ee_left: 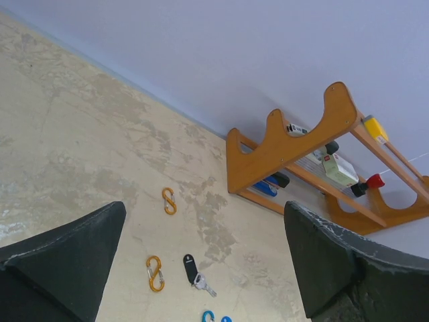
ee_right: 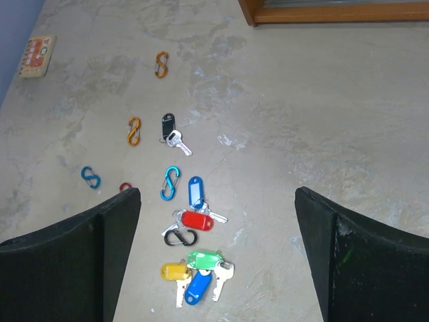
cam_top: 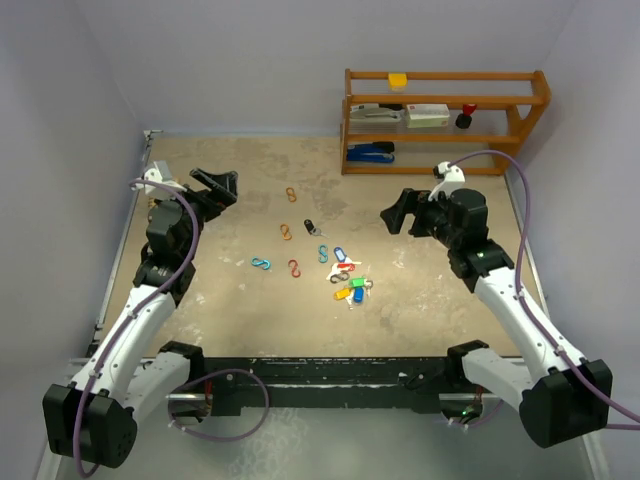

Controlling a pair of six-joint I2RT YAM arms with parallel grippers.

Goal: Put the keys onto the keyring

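Keys (cam_top: 346, 281) in a loose heap near the middle of the table (cam_top: 220, 300), heads blue, red, green and yellow, several overlapping or touching. One black key (ee_right: 167, 125) lies apart, farther back. Coloured clips (ee_right: 134, 131) are scattered to the left of the heap; a blue one lies just beside the rearmost key and a black one touches the red-headed key.

Left gripper (cam_top: 218, 184) hangs above the far-left part of the table, fingers spread wide, nothing between them, well apart from the heap. Right gripper (cam_top: 398, 212) hangs above the table right of centre, fingers likewise spread and empty, the heap in plain sight between them in its wrist view.

Keyring: cannot tell which item it is; a small metal loop may sit by the red head, too small to be sure.

Judgement on the step, the first pick: the right arm is better placed. Best target looks to be the blue-headed key (ee_right: 195, 191) at the back edge of the heap, since it overlaps least. Come down straight, close across the plastic head rather than the thin blade, and keep clear of the neighbouring blue clip.
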